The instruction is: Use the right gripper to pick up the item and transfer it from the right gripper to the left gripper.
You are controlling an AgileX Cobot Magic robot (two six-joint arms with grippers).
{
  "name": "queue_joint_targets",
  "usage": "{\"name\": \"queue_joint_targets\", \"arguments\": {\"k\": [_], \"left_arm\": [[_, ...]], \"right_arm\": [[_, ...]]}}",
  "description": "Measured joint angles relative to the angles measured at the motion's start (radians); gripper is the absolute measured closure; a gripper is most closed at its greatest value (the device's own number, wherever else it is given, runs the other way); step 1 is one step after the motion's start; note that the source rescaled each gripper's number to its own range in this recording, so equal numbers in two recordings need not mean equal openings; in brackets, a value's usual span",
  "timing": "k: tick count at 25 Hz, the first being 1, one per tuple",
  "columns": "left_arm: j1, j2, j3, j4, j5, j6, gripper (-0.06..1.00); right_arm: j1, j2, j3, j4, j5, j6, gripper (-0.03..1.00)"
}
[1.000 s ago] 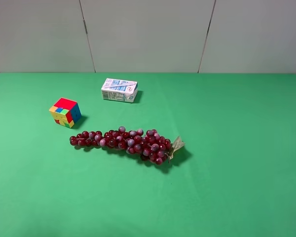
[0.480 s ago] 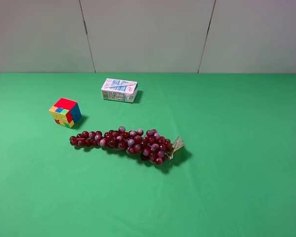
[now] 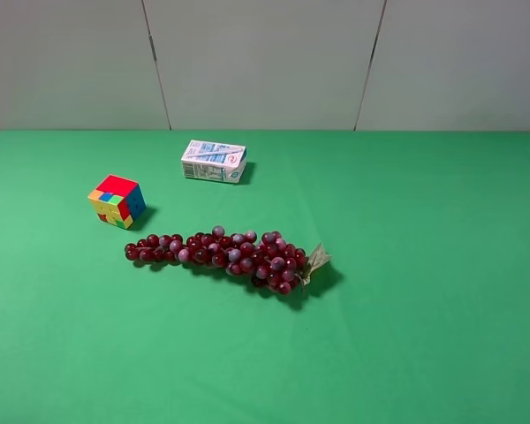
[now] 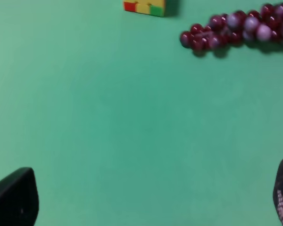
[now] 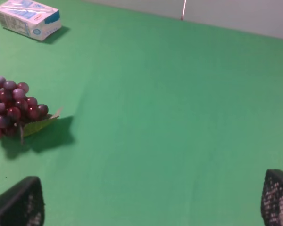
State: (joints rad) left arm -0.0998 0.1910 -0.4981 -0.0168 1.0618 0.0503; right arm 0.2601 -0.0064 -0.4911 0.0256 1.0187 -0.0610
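The item, a small puzzle cube (image 3: 117,200) with a red top and mixed coloured squares, rests on the green table at the left of the high view. The left wrist view catches only its lower edge (image 4: 144,7), far from the left gripper (image 4: 146,200), whose two black fingertips stand wide apart and empty. In the right wrist view the right gripper (image 5: 151,200) is also open, its fingertips at the frame's corners with bare cloth between them; the cube does not show there. Neither arm appears in the high view.
A bunch of red grapes (image 3: 225,256) with a leaf lies across the table's middle, just in front of the cube. A white-blue carton (image 3: 214,162) lies on its side farther back. A grey panelled wall (image 3: 265,62) bounds the far edge.
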Motion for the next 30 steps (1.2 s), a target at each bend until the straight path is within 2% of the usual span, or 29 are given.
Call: {"name": "queue_joint_targets", "arguments": {"k": [6,10,30], "left_arm": [[0.127,-0.075,0.0,-0.039,-0.004,0.057,-0.06],[0.175,-0.167,0.0,-0.042,-0.004,0.065,-0.06],[0.183,-0.198,0.0,-0.044,-0.003,0.067,-0.06]], "right_arm": [[0.0,0.0,0.0,0.0,0.0,0.0,-0.03],[0.0,0.0,0.0,0.0,0.0,0.0,-0.03],[0.0,0.0,0.0,0.001,0.002,0.0,-0.03]]}}
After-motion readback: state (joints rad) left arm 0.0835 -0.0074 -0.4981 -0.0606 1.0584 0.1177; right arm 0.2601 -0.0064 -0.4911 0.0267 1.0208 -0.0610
